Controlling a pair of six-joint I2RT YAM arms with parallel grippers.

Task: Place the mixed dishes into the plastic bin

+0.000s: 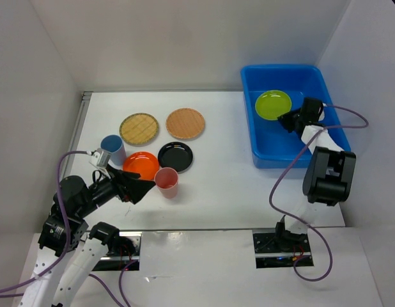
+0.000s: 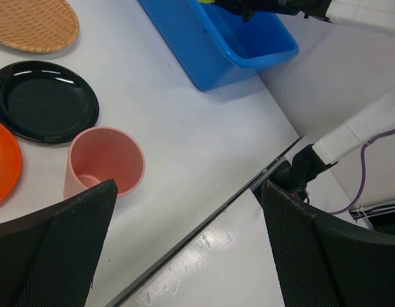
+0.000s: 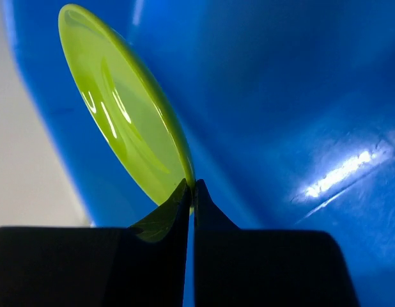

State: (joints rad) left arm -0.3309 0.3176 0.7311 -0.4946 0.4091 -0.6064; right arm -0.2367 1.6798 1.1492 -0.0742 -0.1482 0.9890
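Pinching lime plate (image 3: 121,115) rim, R pincer (image 3: 192,187) inside bin (image 1: 274,157).

At the left wrist we lose most of the orange plate (image 2: 2,163) past the left edge, the tan plate (image 2: 31,22) and bin (image 2: 204,51) past the top. The right gripper (image 3: 191,187) hides part of the green plate (image 3: 127,128).
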